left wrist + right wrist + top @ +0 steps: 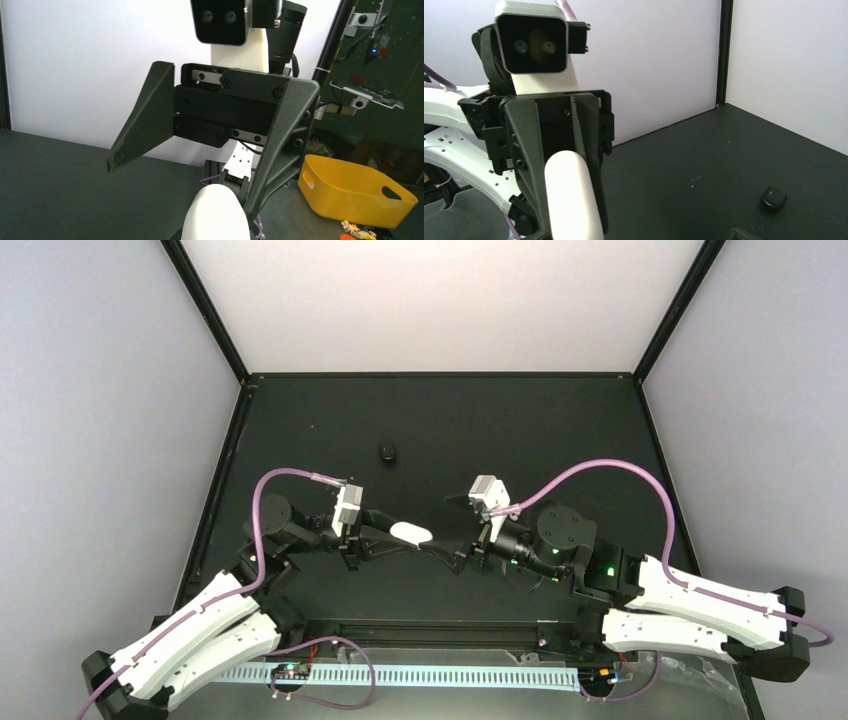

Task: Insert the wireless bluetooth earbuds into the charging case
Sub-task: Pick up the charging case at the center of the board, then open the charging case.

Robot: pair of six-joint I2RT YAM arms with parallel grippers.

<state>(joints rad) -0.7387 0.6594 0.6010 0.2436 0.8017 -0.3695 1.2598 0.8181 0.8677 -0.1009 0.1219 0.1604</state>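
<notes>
The left fingers (526, 150) are pressed onto a white charging case (571, 200). They pinch it from both sides, and its rounded end sticks out past their tips. The case looks to be held up off the counter (520, 430). Whether its lid is up or down cannot be told, nor whether anything sits inside it.

The right fingers (145, 117) face them and are spread wide. One tip is just beside the free end of the case and the other is well clear of it. Whether the near tip touches the case cannot be judged.

Beyond both sets of fingers, well apart from them toward the far wall, a small black case (387, 452) lies flat on the counter. Behind the right fingers, past the counter's edge, stands a yellow tub (350, 192).
</notes>
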